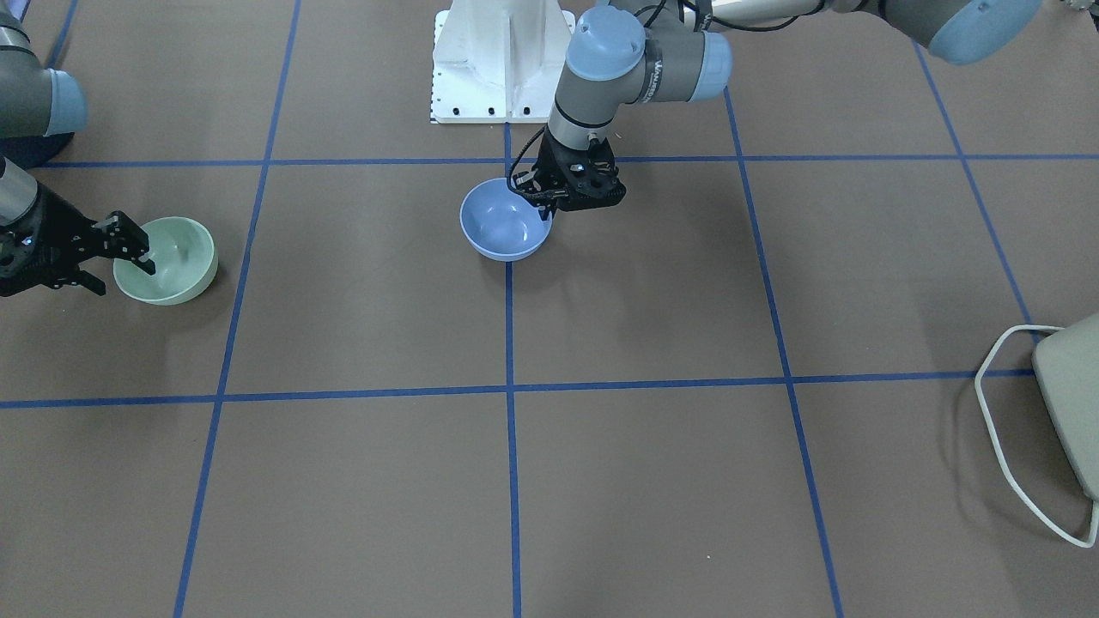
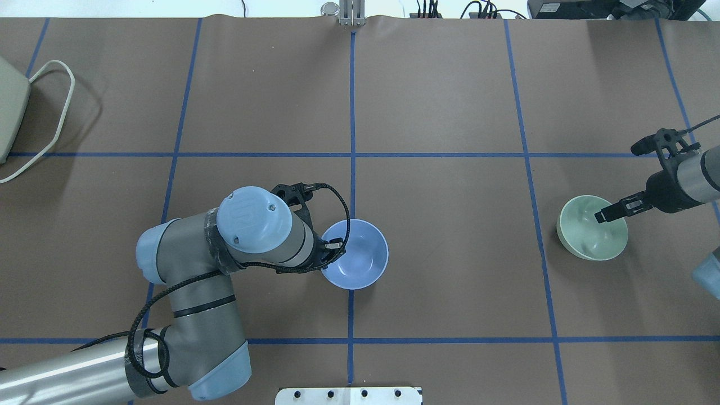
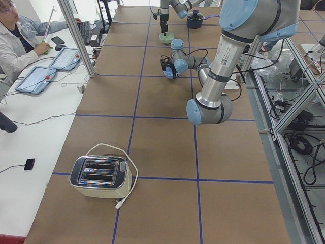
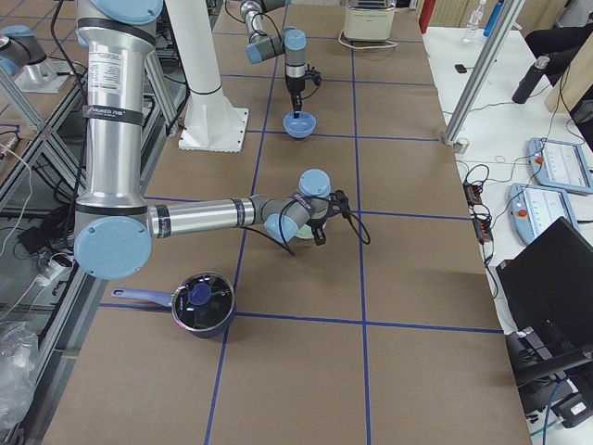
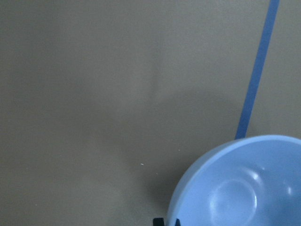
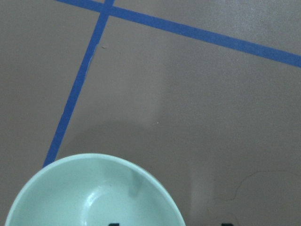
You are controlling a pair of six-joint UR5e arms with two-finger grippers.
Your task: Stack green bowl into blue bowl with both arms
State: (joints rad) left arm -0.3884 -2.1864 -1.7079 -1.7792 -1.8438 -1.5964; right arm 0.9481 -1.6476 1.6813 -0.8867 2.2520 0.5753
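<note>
Presumably light but slick, the green bowl (image 2: 588,243), at the robot's far right, is best pinched at its rim, straddled by the parted jaws of the right gripper (image 1: 123,273). The left gripper (image 1: 548,209) appears clamped on the rim of the central blue bowl (image 2: 360,257).

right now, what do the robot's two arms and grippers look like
The left arm and right arm are grey tubes with rounded light-blue joint caps. A black cable loops along the left arm, which also bears white lettering. The left gripper and right gripper are black and two-fingered.
</note>
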